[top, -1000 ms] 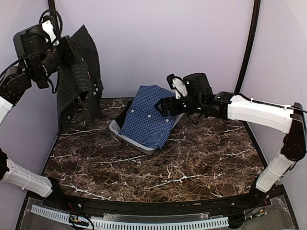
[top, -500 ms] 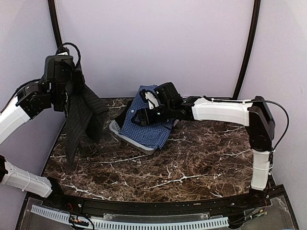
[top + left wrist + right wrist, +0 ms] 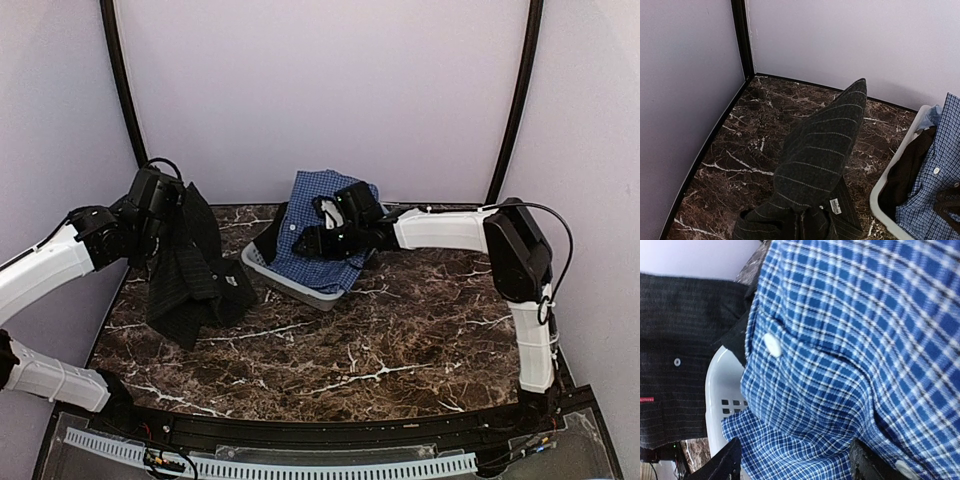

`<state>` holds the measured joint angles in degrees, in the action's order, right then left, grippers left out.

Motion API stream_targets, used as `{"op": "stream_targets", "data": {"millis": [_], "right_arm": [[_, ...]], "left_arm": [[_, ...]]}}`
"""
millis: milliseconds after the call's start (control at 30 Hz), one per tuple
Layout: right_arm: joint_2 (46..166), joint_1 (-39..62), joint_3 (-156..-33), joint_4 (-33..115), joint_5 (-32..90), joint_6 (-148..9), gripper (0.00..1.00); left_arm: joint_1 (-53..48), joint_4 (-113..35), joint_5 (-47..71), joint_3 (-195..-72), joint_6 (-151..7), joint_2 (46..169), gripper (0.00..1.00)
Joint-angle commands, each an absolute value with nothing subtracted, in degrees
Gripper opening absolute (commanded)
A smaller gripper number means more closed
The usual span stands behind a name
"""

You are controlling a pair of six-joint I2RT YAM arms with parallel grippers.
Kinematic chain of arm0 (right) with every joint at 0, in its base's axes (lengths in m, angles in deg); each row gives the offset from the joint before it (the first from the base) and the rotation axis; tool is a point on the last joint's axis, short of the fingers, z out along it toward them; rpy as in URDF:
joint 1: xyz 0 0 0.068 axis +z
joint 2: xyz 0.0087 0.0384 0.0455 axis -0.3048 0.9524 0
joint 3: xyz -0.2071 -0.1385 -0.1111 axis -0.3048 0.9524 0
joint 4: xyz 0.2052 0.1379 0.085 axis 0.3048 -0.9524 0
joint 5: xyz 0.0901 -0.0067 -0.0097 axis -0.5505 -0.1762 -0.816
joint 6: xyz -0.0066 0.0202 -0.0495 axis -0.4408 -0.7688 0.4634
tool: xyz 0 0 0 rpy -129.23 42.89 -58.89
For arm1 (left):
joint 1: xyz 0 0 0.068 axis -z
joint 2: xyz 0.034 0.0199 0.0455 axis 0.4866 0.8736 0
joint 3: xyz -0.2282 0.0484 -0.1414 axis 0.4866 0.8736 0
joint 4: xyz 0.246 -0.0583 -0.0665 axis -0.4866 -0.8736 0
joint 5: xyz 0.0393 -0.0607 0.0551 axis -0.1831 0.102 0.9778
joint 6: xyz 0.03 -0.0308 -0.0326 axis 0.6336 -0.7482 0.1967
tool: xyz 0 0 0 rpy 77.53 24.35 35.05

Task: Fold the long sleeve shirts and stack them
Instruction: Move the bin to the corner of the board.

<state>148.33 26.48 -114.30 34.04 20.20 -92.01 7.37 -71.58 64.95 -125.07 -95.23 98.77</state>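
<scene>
Jaws spread, the right gripper [image 3: 314, 240] lay against the blue check shirt [image 3: 305, 200] at frame centre; the left gripper [image 3: 163, 207], far left, pinched the black pinstriped shirt [image 3: 190, 278].

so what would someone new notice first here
The black pinstriped shirt hangs bunched from the shut jaws of the left arm, at the left side of the marble table. Behind centre, the blue check shirt spills out of a white basket, with the jaws of the right arm spread open over it.
</scene>
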Motion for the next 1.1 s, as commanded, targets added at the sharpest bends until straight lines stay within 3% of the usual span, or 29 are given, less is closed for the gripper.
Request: {"op": "stream_targets", "data": {"millis": [0,600,1067], "right_arm": [[148.7,19.6,-108.3,35.0,25.2,-95.6,0.71],[135.8,-4.7,-87.1,34.9,29.9,-92.6,0.70],[130.3,-19.5,-81.6,36.4,32.3,-95.8,0.69]], "left_arm": [[6.4,-69.9,62.2,-123.0,-97.5,98.3,0.00],[6.1,-68.2,58.8,-122.7,-96.4,100.9,0.00],[6.1,-67.2,56.8,-123.7,-95.8,102.8,0.00]]}}
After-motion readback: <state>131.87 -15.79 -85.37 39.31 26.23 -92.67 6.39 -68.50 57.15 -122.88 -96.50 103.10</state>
